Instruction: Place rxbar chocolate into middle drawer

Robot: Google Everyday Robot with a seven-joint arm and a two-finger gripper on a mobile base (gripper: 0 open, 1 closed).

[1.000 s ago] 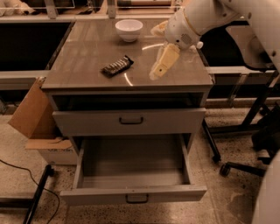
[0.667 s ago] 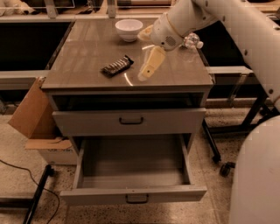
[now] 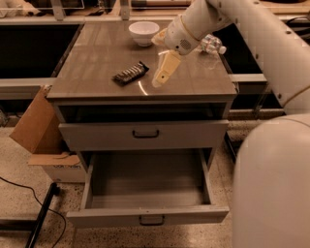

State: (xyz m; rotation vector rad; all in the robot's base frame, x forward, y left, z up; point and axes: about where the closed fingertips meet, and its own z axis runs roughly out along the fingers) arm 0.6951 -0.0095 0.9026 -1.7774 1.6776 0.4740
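Camera view, looking down on a brown counter [image 3: 97, 63] over a grey cabinet. Reaching in from the upper right: the pale arm [image 3: 232, 14], wrist bent above the back right part of the counter, gripper [image 3: 159, 80] slanting down and to the left. Tip low over the surface near the front middle; whether touching it or just above, cannot tell. The gripper stands fully open.

Just left of the gripper's tip and apart from it: the rxbar chocolate [image 3: 131, 72], flat on the counter, dark wrapper with pale ridges, lying askew with its right end farther back. Behind it, near the back edge, a white bowl [image 3: 144, 33]. At the right, partly hidden by the wrist, a clear bottle [image 3: 212, 44].

Below the counter, the upper drawer [image 3: 145, 133] shut. Under that, the middle drawer [image 3: 147, 214] pulled far out toward the viewer. Left of the cabinet, a cardboard box [image 3: 34, 126] leaning, with a black cable [image 3: 24, 191] on the floor nearby. Filling the lower right, the robot's rounded white body [image 3: 271, 184].

Against a second ago: gripper further left, nearer the bar, with the same downward slant. Bar in the same spot at the same angle. Middle drawer out just as far, upper drawer shut as before. More of the white body in the lower right.
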